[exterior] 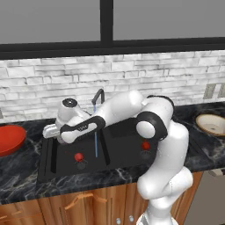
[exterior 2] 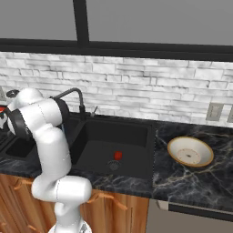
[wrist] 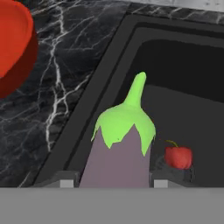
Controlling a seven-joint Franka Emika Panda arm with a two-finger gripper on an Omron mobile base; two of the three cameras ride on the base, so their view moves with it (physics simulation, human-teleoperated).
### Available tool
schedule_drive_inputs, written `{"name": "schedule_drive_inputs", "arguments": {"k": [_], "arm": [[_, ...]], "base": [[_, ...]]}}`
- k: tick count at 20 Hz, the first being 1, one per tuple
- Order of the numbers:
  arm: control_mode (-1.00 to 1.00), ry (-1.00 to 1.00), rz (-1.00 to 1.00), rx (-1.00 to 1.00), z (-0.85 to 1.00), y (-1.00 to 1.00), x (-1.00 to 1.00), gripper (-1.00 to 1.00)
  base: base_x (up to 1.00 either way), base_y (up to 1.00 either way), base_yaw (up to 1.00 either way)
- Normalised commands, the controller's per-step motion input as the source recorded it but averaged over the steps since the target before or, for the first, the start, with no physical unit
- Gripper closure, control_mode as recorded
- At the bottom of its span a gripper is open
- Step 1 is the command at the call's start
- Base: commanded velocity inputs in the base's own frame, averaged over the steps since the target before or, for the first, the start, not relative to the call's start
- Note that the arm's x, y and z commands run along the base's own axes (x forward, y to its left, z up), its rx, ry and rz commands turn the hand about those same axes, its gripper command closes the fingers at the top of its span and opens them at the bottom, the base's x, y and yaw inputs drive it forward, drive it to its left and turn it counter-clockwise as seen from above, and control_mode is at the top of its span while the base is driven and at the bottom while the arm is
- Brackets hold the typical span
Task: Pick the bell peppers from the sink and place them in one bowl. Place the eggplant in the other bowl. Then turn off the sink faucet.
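Eggplant [wrist: 122, 153] sits clamped in my gripper [wrist: 113, 181], stem pointing away from the hand. Red bowl [wrist: 13, 48] lies up-left of the hand, I judge.

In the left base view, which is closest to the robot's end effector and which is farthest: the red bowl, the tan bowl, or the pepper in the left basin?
1. Pepper, just below the end effector.
2. Red bowl, left counter.
3. Tan bowl, far right counter.

Two bell peppers sit in the sink [exterior: 48, 163]: one bell pepper [exterior: 78, 156] in the left basin, the other bell pepper [exterior: 145, 145] in the right basin. One eggplant [wrist: 124, 153]. Two bowls: one red bowl [exterior: 9, 139] far left on the counter, one tan bowl [exterior: 212, 123] far right. One faucet [exterior: 98, 97] behind the sink.
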Motion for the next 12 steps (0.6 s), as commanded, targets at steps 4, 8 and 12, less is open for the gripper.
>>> {"name": "schedule_drive_inputs", "arguments": {"k": [4,8,12], "arm": [[-1.0,-0.09,0.12,-0.01,0.29,0.78,0.15,1.0],[-1.0,-0.06,0.1,0.0,0.26,0.76,0.12,1.0],[-1.0,-0.01,0.07,0.0,0.09,0.43,0.06,1.0]], "base": [[0.0,0.0,0.0],[0.0,0.0,0.0],[0.0,0.0,0.0]]}}
